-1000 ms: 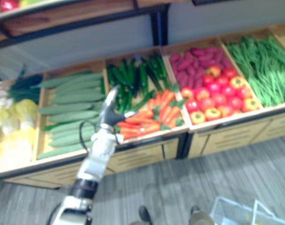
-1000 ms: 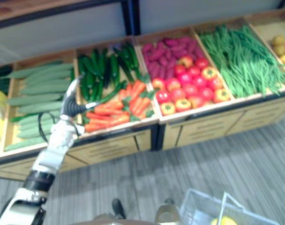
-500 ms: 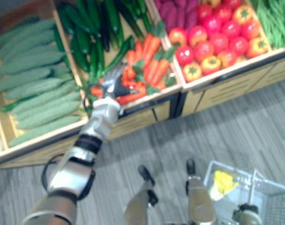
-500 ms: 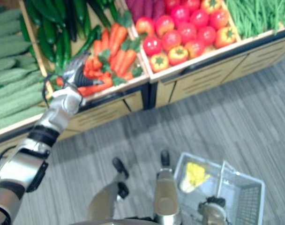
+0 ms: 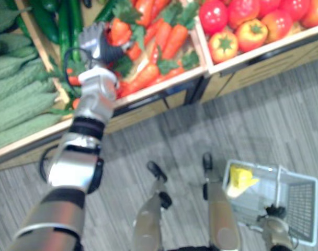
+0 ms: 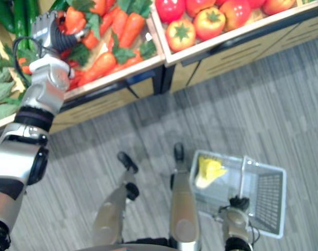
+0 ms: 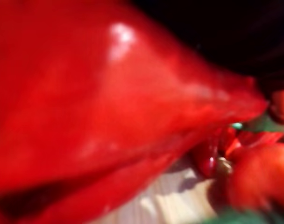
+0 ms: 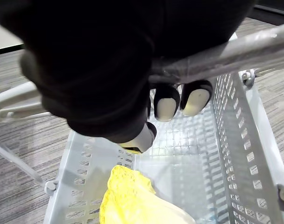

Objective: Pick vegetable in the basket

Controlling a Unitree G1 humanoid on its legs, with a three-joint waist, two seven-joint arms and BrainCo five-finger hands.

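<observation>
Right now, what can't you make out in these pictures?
- Whether the left hand has hold of anything: the eye views show its back among the carrots, and the left wrist view blurs, too close to something red.
- The yellow vegetable in the basket: cut off at the right wrist view's edge, too small in the eye views to name.
- The tomatoes: cut by the eye views' top edge.

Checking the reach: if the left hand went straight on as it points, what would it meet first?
Most likely a carrot: the left hand points into the carrot bin, and one looms right before its wrist camera. Exact depth is unclear.
</observation>
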